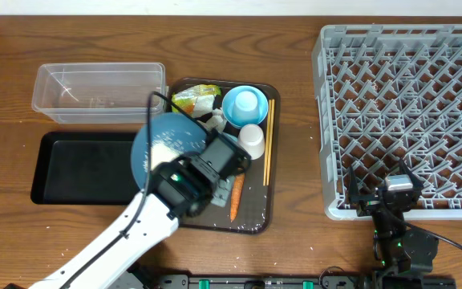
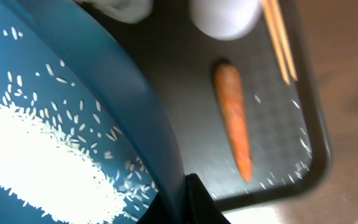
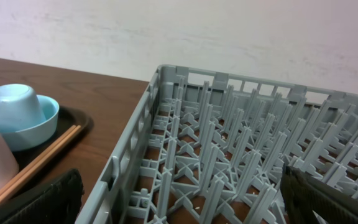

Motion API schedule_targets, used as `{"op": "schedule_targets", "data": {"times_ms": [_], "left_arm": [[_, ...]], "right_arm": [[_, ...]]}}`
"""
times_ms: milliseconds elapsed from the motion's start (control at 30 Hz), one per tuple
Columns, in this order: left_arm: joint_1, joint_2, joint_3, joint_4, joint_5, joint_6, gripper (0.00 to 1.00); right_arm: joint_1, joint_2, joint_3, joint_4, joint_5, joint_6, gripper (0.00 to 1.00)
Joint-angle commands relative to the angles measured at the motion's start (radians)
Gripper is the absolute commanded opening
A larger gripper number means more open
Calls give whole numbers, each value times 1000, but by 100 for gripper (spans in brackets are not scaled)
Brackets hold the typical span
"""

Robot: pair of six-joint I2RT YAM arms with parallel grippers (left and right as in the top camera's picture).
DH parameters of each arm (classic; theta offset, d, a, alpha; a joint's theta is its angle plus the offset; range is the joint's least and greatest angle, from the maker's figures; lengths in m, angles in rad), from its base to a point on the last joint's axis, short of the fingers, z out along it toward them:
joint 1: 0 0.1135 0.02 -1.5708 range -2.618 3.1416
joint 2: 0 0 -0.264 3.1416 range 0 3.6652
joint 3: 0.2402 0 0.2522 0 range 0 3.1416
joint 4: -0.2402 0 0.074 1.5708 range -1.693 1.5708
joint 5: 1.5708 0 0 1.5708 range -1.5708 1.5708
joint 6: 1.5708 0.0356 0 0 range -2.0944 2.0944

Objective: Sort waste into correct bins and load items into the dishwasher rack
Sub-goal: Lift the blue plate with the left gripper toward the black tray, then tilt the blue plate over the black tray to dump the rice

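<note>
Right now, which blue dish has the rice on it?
The big dark-blue plate: white rice grains lie across it. The small light-blue bowl shows only an upside-down cup inside.

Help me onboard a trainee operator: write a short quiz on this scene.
1. True or false: the small orange carrot lies on the large dark brown serving tray.
2. What is scattered on the large dark-blue round plate? A) white rice grains B) brown noodles C) red sauce
3. Fill in: the ___ arm's fingers are shut on that plate's rim.
Key: 1 true; 2 A; 3 left.
</note>
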Motion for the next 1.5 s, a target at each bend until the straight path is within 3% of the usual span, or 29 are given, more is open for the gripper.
{"op": "schedule_targets", "data": {"times_ms": [0, 100, 367, 967, 1467], "left_arm": [[85, -19, 27, 26, -55, 37, 6], [176, -22, 27, 85, 39, 98, 6], [422, -37, 27, 229, 256, 103, 6], [1028, -21, 22, 309, 881, 103, 6], [1271, 99, 21, 315, 1240, 102, 6]], "right_arm": [[-16, 0, -2, -4, -7, 14, 99], [-16, 0, -2, -4, -7, 14, 99], [-16, 0, -2, -4, -7, 14, 99], [-16, 0, -2, -4, -7, 14, 99], [-16, 0, -2, -4, -7, 14, 99]]}}
